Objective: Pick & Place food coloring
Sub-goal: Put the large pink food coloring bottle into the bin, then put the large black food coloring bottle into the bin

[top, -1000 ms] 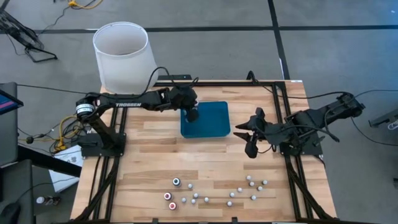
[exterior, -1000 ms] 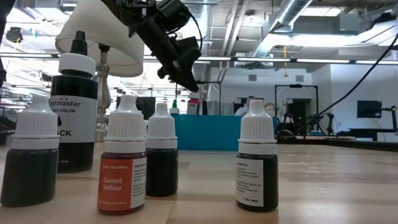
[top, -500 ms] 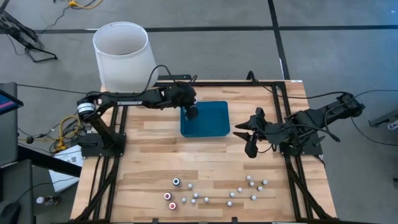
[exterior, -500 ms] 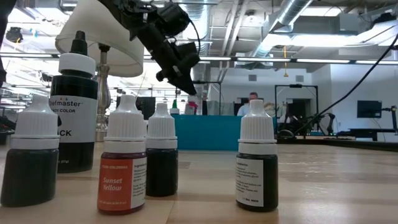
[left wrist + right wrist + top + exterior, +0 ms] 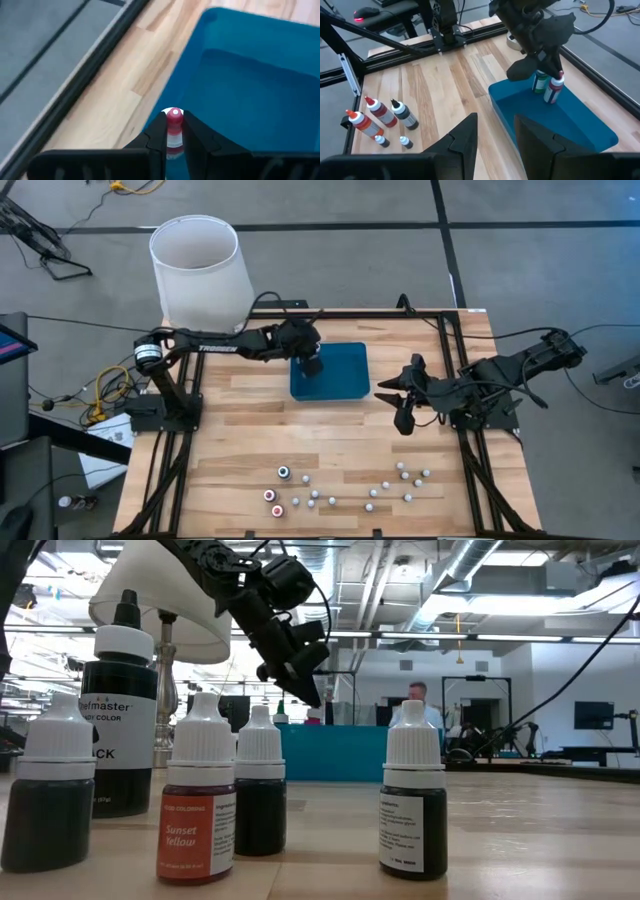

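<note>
**Right wrist view: red bottle held over the tray**

Right wrist view shows the left hand (image 5: 555,75) clamped on a red food coloring bottle (image 5: 553,89), roughly upright, just above the teal tray (image 5: 580,125) beside a green bottle (image 5: 539,82). The release point lies straight below. The right hand (image 5: 400,405), fingers apart, waits at the tray's 3 o'clock. The remaining bottles (image 5: 345,485) stand at the desk's (image 5: 240,430) 6 o'clock.

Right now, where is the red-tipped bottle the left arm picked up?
The red-tipped bottle is clamped in the left tool over the teal tray, at its left edge in the high view, beside a green bottle in the tray.
</note>
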Controlling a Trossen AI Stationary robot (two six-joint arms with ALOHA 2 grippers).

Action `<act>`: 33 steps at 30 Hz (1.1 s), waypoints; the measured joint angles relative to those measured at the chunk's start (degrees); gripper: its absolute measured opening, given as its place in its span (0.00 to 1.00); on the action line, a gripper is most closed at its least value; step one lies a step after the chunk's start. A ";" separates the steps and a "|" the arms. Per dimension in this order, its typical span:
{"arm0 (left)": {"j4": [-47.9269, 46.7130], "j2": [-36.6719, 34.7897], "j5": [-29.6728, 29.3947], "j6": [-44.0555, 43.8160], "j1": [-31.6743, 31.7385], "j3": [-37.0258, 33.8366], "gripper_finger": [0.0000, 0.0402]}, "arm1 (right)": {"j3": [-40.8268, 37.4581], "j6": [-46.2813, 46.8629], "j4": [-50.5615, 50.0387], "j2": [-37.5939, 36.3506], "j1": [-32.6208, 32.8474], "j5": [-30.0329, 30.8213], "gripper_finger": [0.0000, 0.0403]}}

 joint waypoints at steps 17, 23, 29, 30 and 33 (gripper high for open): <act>-3.55 -0.01 -1.04 -2.31 0.16 0.00 0.14 | 0.00 -0.02 -1.65 0.00 -0.09 0.02 0.29; -3.85 -0.01 -3.29 -3.36 0.16 0.00 0.22 | 0.00 -0.01 -1.67 0.00 -0.11 -0.01 0.29; -3.83 -0.01 -4.53 -3.71 0.16 0.00 0.30 | 0.00 0.00 -1.67 0.00 -0.11 -0.01 0.29; -3.80 -0.01 -4.42 -3.68 0.16 0.00 0.31 | 0.00 0.00 -1.67 0.00 -0.11 -0.03 0.29; -3.60 -0.49 -4.30 -3.69 0.16 0.00 0.34 | 0.00 -0.02 -1.67 0.00 -0.11 -0.03 0.29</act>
